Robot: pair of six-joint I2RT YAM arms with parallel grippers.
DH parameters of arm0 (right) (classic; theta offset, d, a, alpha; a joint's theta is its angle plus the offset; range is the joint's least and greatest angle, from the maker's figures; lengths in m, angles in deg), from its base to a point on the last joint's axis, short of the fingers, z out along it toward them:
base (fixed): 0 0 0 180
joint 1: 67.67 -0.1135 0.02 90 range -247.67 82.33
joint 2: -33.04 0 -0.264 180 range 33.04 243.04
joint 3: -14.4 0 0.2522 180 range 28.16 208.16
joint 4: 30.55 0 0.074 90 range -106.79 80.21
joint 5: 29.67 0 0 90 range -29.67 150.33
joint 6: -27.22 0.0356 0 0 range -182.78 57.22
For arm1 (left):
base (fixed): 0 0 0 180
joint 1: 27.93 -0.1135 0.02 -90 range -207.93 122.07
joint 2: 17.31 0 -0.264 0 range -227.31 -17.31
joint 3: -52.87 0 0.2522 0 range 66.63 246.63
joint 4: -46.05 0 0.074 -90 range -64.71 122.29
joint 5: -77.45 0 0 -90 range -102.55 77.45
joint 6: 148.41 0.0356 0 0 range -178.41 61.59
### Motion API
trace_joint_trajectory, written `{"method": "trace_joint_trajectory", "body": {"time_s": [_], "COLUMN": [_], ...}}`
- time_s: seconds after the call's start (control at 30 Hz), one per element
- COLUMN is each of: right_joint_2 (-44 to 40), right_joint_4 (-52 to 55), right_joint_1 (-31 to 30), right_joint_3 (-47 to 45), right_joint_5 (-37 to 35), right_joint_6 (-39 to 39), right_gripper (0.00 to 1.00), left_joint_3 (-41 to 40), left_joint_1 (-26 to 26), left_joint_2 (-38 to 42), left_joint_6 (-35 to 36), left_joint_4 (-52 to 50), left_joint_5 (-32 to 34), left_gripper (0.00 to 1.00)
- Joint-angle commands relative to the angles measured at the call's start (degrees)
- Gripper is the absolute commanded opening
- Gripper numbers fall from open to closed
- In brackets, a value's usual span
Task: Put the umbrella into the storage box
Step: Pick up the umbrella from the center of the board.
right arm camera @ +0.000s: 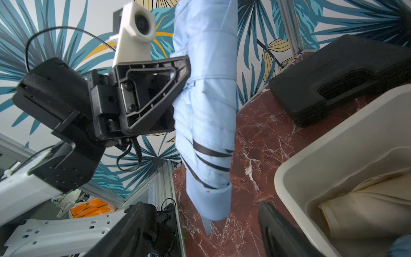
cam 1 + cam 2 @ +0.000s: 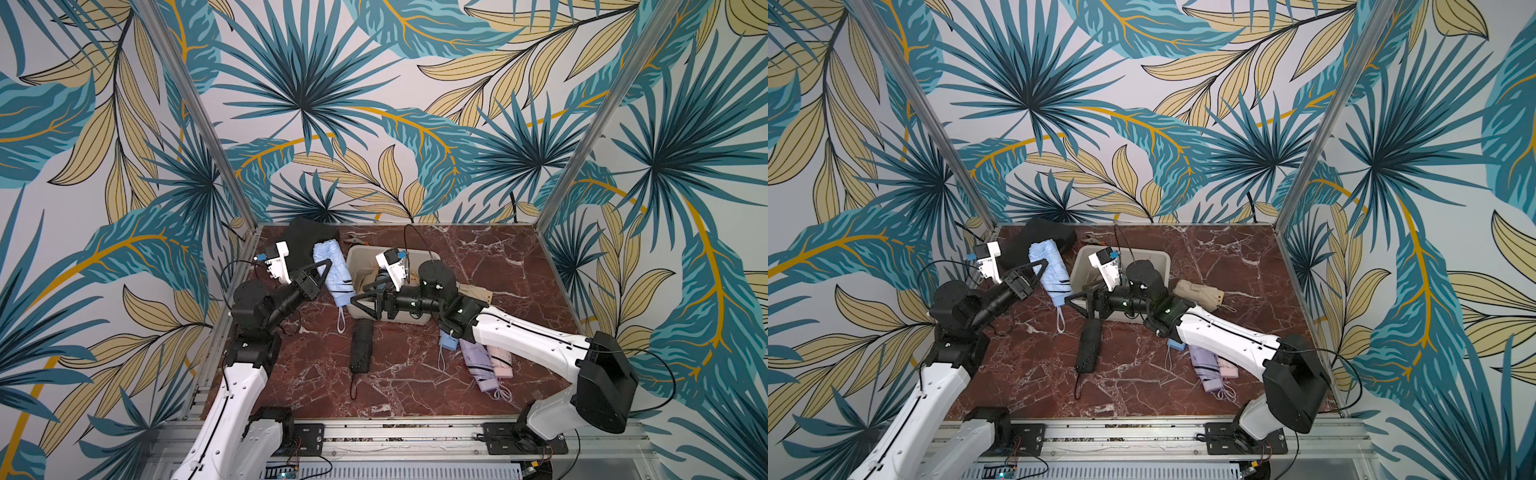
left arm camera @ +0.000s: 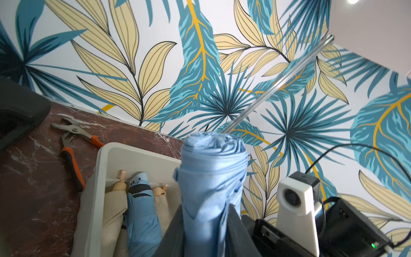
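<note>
A folded light-blue umbrella (image 2: 332, 274) (image 2: 1048, 270) hangs tilted above the table, just left of the storage box, wrist strap dangling. My left gripper (image 2: 326, 266) (image 3: 206, 222) is shut on the umbrella (image 3: 211, 178) about mid-length. The storage box (image 2: 432, 254) (image 3: 133, 149) is an off-white tub holding a blue umbrella (image 3: 142, 211) between beige ones. My right gripper (image 2: 355, 301) (image 1: 204, 231) stands open at the box's near left corner, pointing at the umbrella's handle end (image 1: 209, 204), with nothing between its fingers.
A black case (image 2: 303, 241) (image 1: 344, 73) lies at the back left, with pliers (image 3: 73, 142) behind the box. On the table lie a black umbrella (image 2: 360, 345), purple (image 2: 482, 365) and pink (image 2: 500, 361) umbrellas under my right arm, and a beige one (image 2: 1200, 293) right of the box.
</note>
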Motion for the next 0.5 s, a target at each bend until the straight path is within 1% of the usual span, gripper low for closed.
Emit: {"method": "trace_joint_trajectory", "body": {"time_s": [0.0,0.07,0.17,0.33,0.47], "right_joint_2": [1.33,3.08,5.79,10.66,14.50], "right_joint_4": [-15.83,-21.19,-26.92,-30.61,-36.15], "right_joint_1": [-0.73,-1.54,-3.23,-5.74,-6.11], "right_joint_3": [-3.23,-4.43,-4.72,-2.14,-0.63], "right_joint_5": [-5.90,-8.88,-13.98,-21.29,-24.43], "right_joint_6": [11.52,15.10,18.84,21.87,23.75], "right_gripper": [0.83,0.83,0.82,0.83,0.83], "left_joint_3": [-2.29,-4.19,-5.92,-6.39,-7.25], "left_joint_1": [1.76,3.01,4.08,5.15,5.47], "left_joint_2": [0.42,0.24,-0.29,-1.37,-2.64], "left_joint_6": [-11.84,-15.35,-20.32,-26.33,-30.06], "left_joint_4": [12.08,16.80,20.73,22.37,23.54], "left_joint_5": [9.99,14.64,20.14,23.86,24.71], "left_gripper": [0.00,0.00,0.00,0.00,0.00]}}
